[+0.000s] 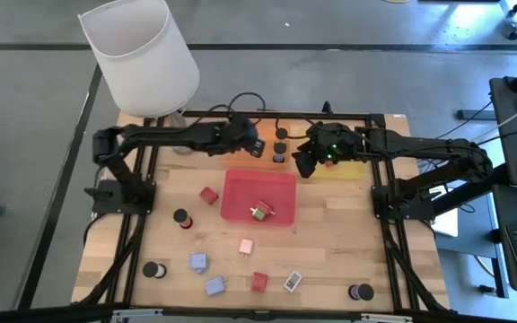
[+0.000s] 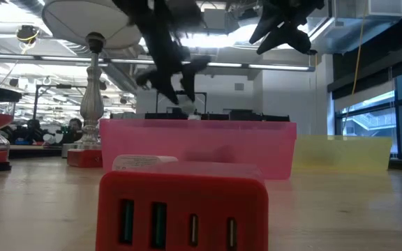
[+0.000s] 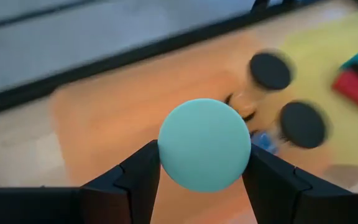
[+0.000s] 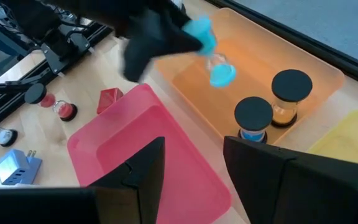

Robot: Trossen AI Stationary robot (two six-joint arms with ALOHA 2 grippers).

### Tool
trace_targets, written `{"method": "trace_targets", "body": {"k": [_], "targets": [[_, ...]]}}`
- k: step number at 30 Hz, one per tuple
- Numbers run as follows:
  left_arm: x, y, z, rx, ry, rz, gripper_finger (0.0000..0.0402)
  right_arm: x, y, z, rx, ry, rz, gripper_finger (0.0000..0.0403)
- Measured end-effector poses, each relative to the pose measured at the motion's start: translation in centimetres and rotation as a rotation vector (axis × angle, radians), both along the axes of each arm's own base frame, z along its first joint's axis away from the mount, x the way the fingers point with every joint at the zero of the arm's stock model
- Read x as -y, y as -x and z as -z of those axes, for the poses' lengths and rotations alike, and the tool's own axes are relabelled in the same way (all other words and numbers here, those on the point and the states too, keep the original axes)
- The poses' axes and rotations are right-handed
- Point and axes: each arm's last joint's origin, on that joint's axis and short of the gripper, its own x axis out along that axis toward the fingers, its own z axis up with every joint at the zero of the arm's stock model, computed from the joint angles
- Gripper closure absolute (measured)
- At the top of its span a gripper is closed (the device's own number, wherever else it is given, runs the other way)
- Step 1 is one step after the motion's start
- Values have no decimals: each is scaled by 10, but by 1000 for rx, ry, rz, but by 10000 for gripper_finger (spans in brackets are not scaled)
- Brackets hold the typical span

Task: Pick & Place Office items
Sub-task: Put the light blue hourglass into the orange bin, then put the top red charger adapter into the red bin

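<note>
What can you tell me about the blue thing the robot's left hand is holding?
It is a small sand timer with round light-blue end caps and a clear, glassy middle. The left gripper is shut on it, one dark finger pressing each side. It hangs tilted in the air above the orange tray, where two black-capped timers stand. Nothing else touches it.

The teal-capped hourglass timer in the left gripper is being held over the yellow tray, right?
Not quite. The left gripper does hold the teal-capped hourglass timer, but over the orange tray, not the yellow tray. The right wrist view shows it above the orange one, near two black-capped hourglass timers.
</note>
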Motion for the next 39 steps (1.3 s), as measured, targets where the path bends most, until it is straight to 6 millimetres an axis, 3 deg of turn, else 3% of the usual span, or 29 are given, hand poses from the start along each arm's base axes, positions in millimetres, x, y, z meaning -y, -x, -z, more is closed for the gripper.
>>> {"method": "trace_targets", "body": {"k": [6, 12, 20, 31, 39], "targets": [[-36, -1, 29, -70, 71, -66, 204, 0, 0, 0, -1, 0, 0, 236], [-56, 11, 41, -155, 112, -116, 204, 0, 0, 0, -1, 1, -1, 236], [-68, 17, 40, -198, 85, -80, 201, 0, 0, 0, -1, 3, -3, 236], [-68, 16, 40, -198, 78, -72, 160, 0, 0, 0, -2, 5, -5, 236], [-64, 23, 13, -110, 57, -39, 156, 0, 0, 0, -3, 6, -6, 236]]}}
